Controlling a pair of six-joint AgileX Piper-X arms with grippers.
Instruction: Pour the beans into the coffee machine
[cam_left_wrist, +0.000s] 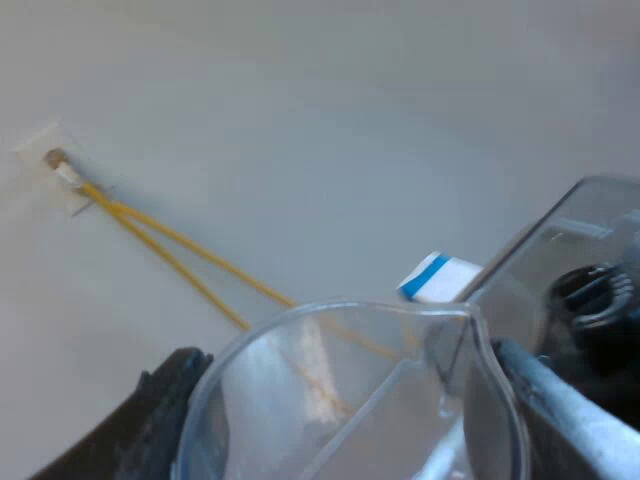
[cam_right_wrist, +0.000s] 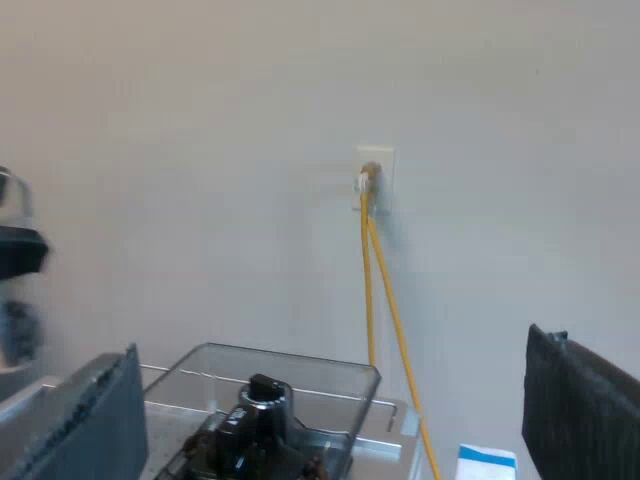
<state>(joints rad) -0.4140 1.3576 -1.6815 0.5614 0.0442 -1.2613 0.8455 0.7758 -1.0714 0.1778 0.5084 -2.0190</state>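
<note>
Measuring glass (cam_left_wrist: 330, 400), clamped in your left gripper (cam_left_wrist: 350, 420), looks empty; its lip sits just beside the bean hopper (cam_left_wrist: 560, 250) at two o'clock. Your right gripper (cam_right_wrist: 335, 380) hangs wide apart, holding nothing, with the hopper at six o'clock. Judgement: pour likely finished; setting the glass down remains.

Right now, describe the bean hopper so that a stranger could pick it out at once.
Start at the socket on the pale wall and follow the two yellow cables down to the top of the espresso machine. There sits the bean hopper, a see-through box with straight edges. Unlike the rounded measuring glass nearby, it has a black knob inside.
</note>
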